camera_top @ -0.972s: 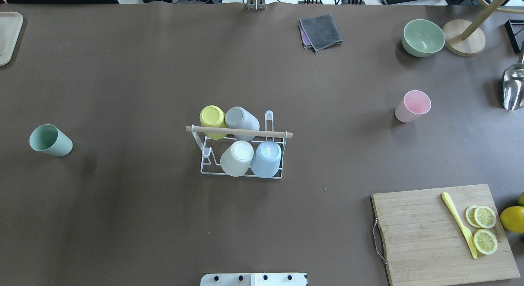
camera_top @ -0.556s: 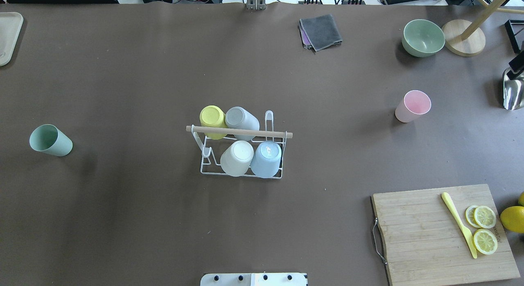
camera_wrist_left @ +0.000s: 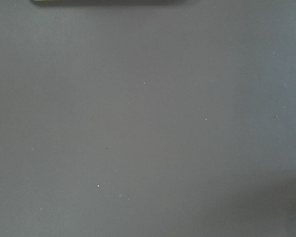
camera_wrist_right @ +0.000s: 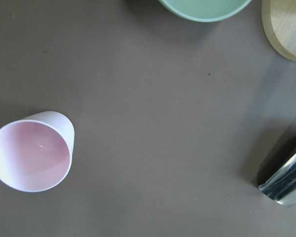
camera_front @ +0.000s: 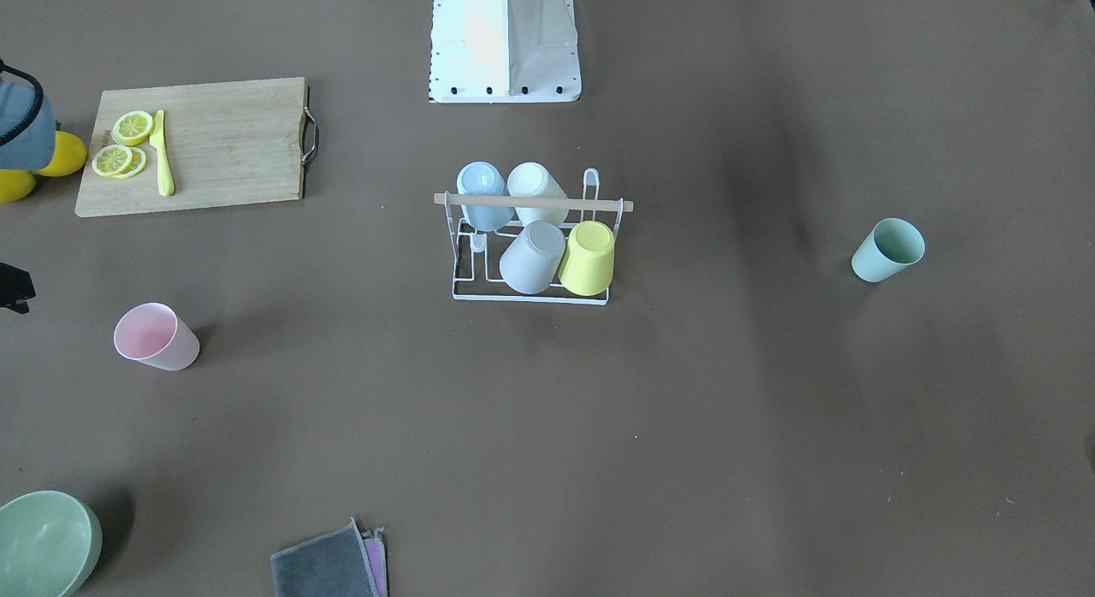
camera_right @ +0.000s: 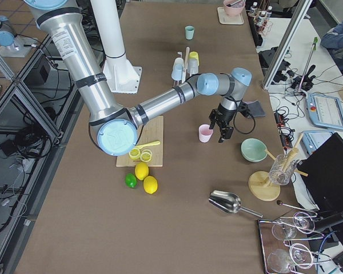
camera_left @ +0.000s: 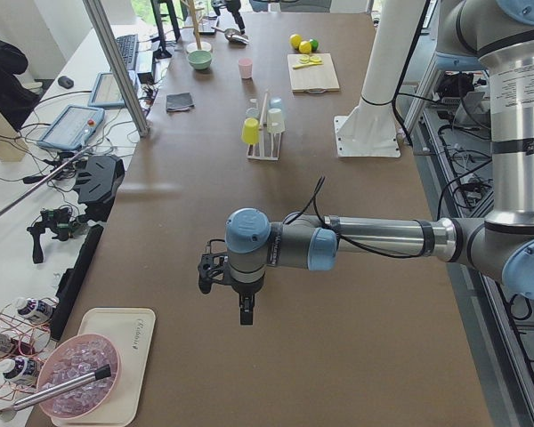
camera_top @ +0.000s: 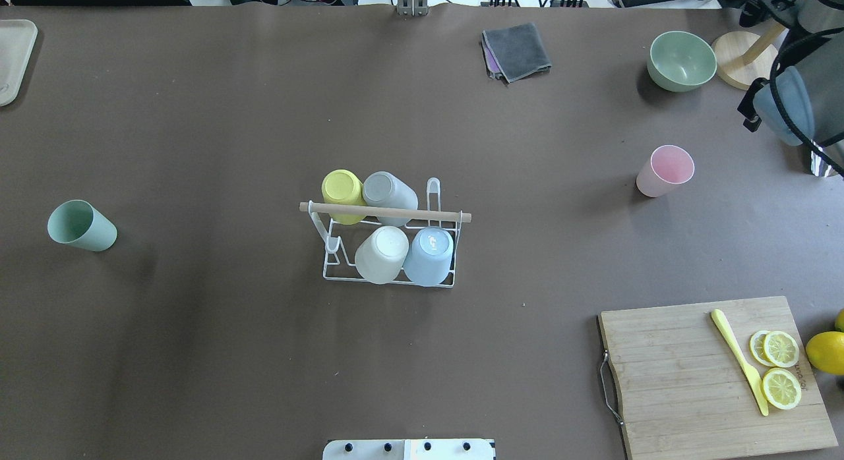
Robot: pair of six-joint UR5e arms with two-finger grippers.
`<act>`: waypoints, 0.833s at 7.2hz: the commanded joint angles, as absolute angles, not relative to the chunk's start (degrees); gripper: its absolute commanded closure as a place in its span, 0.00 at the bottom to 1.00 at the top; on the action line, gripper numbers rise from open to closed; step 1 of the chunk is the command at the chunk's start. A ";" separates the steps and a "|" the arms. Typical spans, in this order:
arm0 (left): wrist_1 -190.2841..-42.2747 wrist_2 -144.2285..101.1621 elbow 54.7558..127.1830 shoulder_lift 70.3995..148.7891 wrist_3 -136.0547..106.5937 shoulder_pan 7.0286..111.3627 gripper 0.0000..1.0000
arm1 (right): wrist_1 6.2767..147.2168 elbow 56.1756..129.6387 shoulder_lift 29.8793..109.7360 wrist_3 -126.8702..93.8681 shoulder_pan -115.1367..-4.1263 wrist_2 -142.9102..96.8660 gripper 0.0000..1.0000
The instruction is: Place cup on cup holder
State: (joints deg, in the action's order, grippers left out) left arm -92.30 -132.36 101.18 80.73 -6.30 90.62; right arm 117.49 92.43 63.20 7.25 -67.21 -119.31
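The brown table (camera_top: 198, 117) is spreading beneath both my claws, and cluttered workbenches (camera_left: 71, 133) are running alongside. The cup holder (camera_top: 389, 213), carrying four upturned cups, is standing mid-table, well apart from either claw. My right claw (camera_right: 222, 132) is hanging between the green bowl (camera_right: 254, 149) and the pink cup (camera_wrist_right: 32, 157). My left claw (camera_left: 246, 313) is hovering over bare surface. The right one is standing fully open; I cannot tell how wide the left one is standing.
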 commanded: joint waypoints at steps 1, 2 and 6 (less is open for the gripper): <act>-86.52 -132.19 102.39 81.99 -6.24 89.13 0.02 | 122.07 91.67 57.94 14.99 -61.90 -112.88 0.00; -83.70 -132.10 102.48 83.74 -6.24 89.03 0.02 | 122.08 89.84 56.44 18.94 -60.40 -111.98 0.00; -81.49 -131.92 99.17 91.20 -5.63 79.00 0.02 | 122.08 87.63 52.21 28.12 -49.78 -99.44 0.00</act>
